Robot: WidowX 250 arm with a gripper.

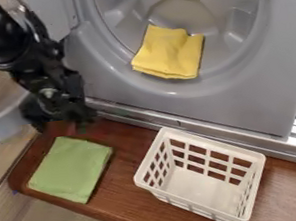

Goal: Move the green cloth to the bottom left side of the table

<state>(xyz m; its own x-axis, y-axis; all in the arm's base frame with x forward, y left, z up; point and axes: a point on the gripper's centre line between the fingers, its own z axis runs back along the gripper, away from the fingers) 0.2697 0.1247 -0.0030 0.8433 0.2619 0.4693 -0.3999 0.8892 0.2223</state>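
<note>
The black gripper (60, 126) hangs at the left, over the back left part of the brown wooden table, just above the upper edge of the green cloth in the view. Its two fingers stand apart with nothing seen between them. The green cloth (71, 168) lies folded flat on the left part of the table (126, 185), at a slant, with its lower edge close to the table's front edge. I cannot tell how high the fingertips are above the wood.
A white plastic basket (203, 191) stands on the table to the right of the cloth. Behind the table is a grey round-doored machine part (244, 101), with a folded yellow cloth (169, 52) in its hollow. A metal rail runs along the table's back edge.
</note>
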